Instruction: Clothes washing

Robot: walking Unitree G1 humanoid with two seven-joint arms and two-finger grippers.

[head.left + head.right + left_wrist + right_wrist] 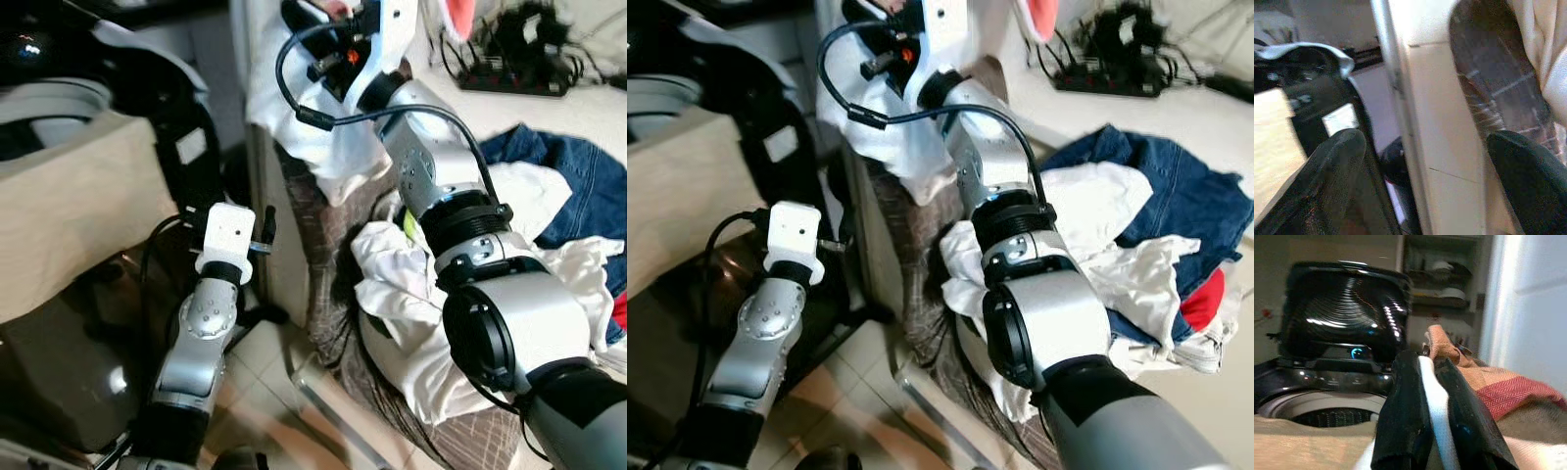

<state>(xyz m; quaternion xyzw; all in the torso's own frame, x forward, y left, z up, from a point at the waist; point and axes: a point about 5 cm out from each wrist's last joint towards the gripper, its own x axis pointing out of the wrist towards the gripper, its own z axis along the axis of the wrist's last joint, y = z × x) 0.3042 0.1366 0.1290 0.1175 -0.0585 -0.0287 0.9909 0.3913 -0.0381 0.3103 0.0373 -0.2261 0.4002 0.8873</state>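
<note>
while washer (1337, 377) gapes (lid up), laundry pile (1136, 245) crowds right.

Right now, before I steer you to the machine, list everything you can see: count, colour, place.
washing machine: one, black, lid up, on the robot's left
white garment: one, white, pinched in the right gripper, hanging down
laundry pile: one heap, white, blue denim and a bit of red, on the table top to the right
checked cloth: one, brown, draped beside the pile
power strip with cables: one, black, far part of the table top
left gripper: one, black fingers apart, low beside a pale panel
right gripper: one, black fingers closed on the white garment, raised
</note>
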